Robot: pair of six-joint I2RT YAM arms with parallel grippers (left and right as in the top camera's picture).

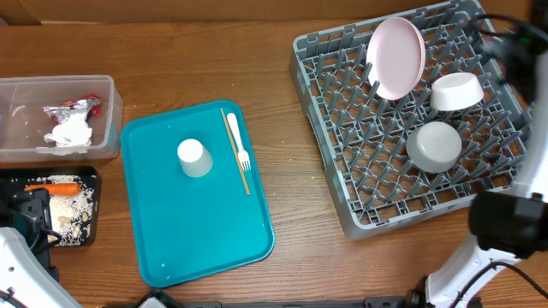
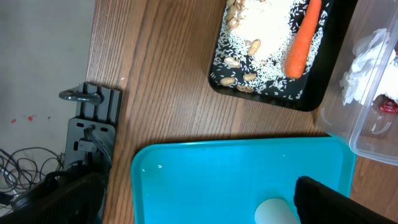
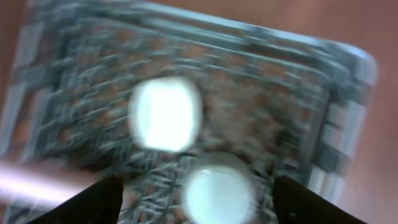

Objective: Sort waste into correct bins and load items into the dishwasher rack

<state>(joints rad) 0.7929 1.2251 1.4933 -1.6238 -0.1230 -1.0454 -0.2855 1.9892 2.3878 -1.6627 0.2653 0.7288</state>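
Gripper on right arm (image 3: 199,208): wide open, nothing held, above rack (image 1: 318,120); wrist view blurred. Inside rack, toward far and right rims: pink-white plate (image 1: 396,56) upright on edge between pegs, one bowl (image 1: 455,91) just beside it, second bowl (image 1: 433,145) a little nearer. Left half and near rows of pegs bare, much free room there. Strip of bare wood between rack's left rim and teal tray (image 1: 171,248). On teal tray: cup (image 1: 194,157), then to its right fork (image 1: 238,141) and wooden stick (image 1: 242,175) side by side. Gripper on left arm (image 2: 189,199): fully open too, empty, high over left edge of teal tray. Just beyond that edge: black tray (image 2: 326,68) with carrot (image 1: 53,186), rice and nuts (image 1: 68,214); clear tub (image 1: 56,79) with napkin (image 1: 70,133) and foil wrappers (image 1: 73,107), narrow gap only.
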